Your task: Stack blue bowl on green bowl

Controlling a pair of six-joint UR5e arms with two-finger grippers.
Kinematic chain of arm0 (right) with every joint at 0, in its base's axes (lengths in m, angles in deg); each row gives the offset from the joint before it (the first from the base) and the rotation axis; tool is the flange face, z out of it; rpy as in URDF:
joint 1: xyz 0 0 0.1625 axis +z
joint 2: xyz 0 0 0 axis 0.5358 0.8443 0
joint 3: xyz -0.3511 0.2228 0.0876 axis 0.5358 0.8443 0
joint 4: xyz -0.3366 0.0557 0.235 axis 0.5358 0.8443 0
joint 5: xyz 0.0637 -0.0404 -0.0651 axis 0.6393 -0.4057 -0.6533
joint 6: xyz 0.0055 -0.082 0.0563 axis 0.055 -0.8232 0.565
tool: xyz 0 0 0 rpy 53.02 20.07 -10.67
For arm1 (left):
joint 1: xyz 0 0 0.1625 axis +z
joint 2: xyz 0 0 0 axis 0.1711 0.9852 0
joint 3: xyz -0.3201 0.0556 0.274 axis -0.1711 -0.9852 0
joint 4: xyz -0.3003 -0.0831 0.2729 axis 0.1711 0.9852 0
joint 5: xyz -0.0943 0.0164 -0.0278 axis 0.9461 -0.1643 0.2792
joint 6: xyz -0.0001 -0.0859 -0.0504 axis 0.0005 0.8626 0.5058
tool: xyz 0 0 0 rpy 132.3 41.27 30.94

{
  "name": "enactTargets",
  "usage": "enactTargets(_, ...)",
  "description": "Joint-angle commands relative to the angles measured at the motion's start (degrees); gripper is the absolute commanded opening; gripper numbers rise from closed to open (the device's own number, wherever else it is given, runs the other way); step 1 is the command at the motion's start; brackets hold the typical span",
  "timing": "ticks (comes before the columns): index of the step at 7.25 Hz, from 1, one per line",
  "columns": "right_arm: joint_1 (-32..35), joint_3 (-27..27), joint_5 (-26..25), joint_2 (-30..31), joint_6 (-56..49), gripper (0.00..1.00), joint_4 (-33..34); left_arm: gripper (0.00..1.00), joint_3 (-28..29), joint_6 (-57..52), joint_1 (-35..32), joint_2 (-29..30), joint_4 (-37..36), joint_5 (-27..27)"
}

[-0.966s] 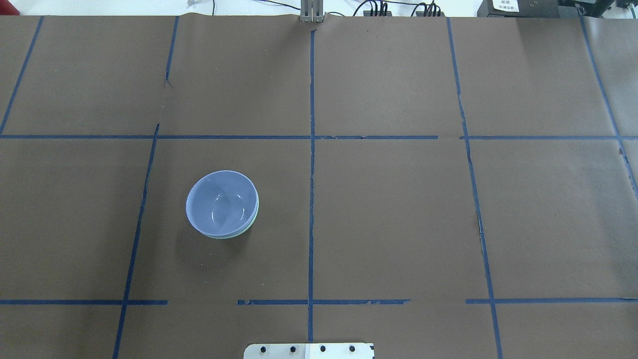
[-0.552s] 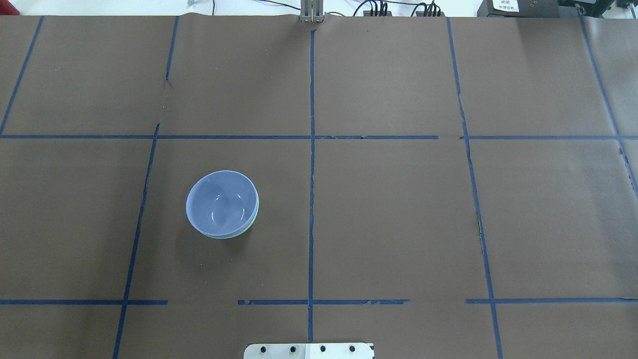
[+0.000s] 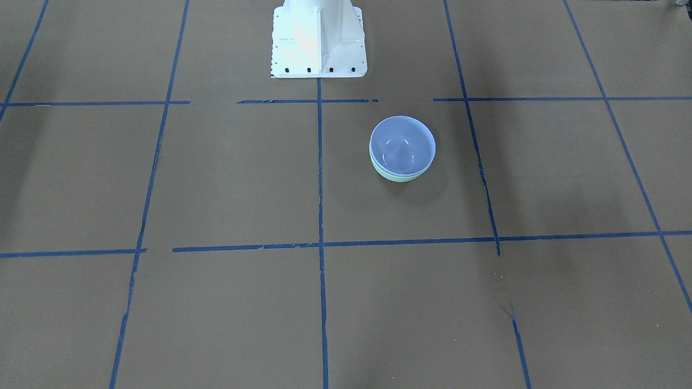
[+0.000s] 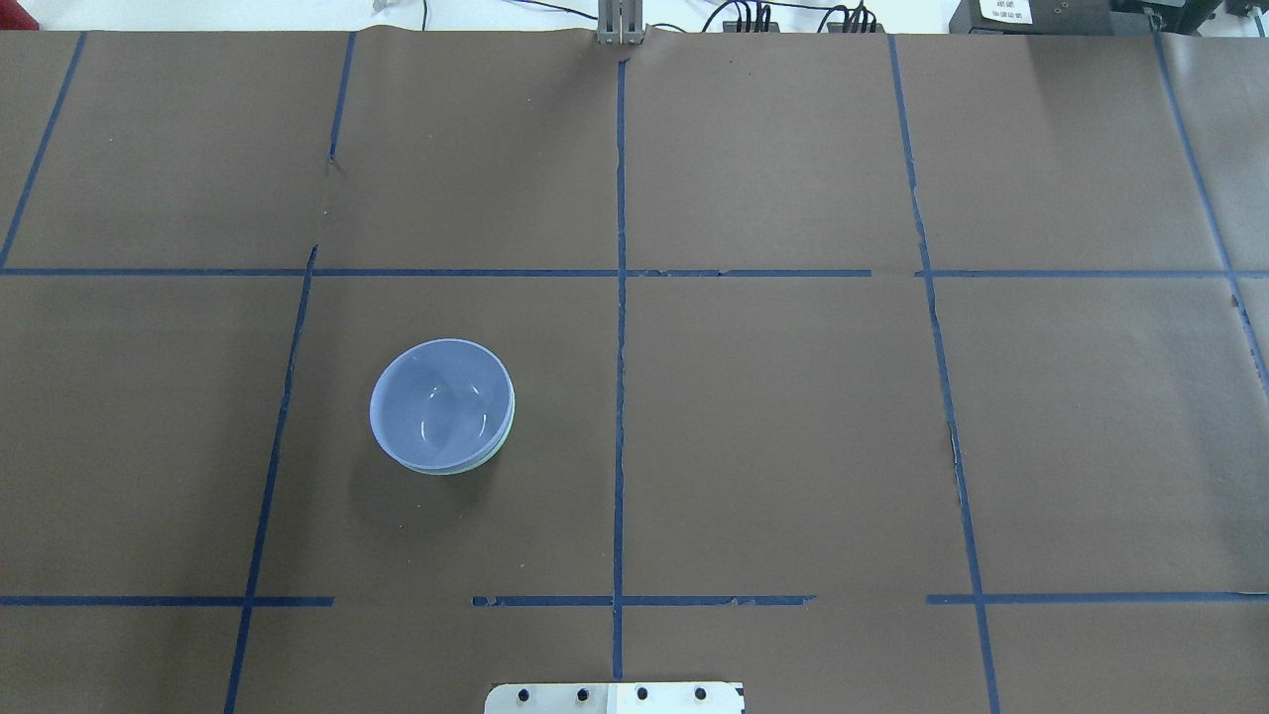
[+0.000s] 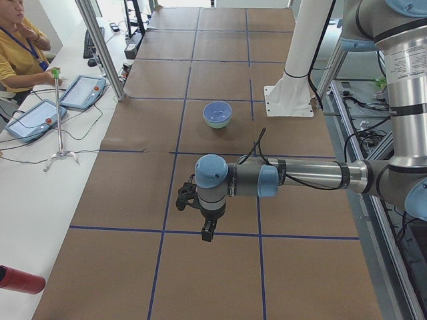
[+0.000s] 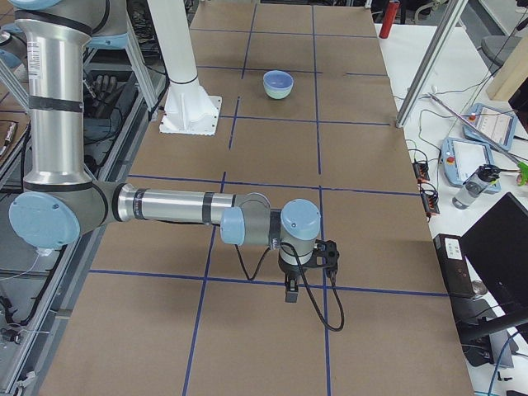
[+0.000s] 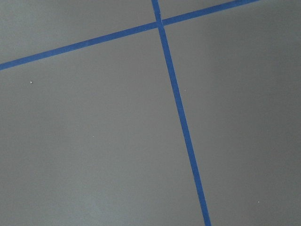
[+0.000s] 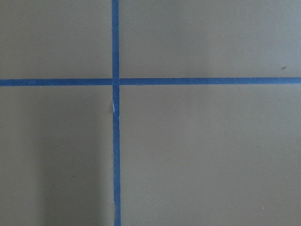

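The blue bowl (image 4: 441, 402) sits nested inside the green bowl (image 4: 495, 455), whose mint rim shows only as a thin crescent beneath it. The stack stands on the brown table left of centre in the overhead view. It also shows in the front view, blue bowl (image 3: 402, 143) over green bowl (image 3: 400, 176), and far off in both side views. My left gripper (image 5: 208, 233) hangs over the table's left end, far from the bowls. My right gripper (image 6: 290, 294) hangs over the right end. Whether either is open or shut I cannot tell. Both wrist views show only table and tape.
The white robot base (image 3: 319, 48) stands at the table's near edge by the bowls. Blue tape lines (image 4: 620, 297) grid the brown cover. An operator (image 5: 20, 53) and teach pendants (image 5: 80, 90) are on a side table; a pendant (image 6: 488, 125) and laptop lie beyond the far long edge.
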Motion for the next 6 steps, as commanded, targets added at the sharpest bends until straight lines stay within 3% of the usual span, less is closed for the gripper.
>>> enactTargets(1, 0.00, 0.00, 0.00, 0.00, 0.00, 1.00, -0.07, 1.00, -0.19, -0.03, 0.05, 0.09, 0.03, 0.01)
enactTargets(6, 0.00, 0.00, 0.00, 0.00, 0.00, 1.00, -0.07, 1.00, 0.16, -0.03, -0.04, 0.44, 0.82, -0.08)
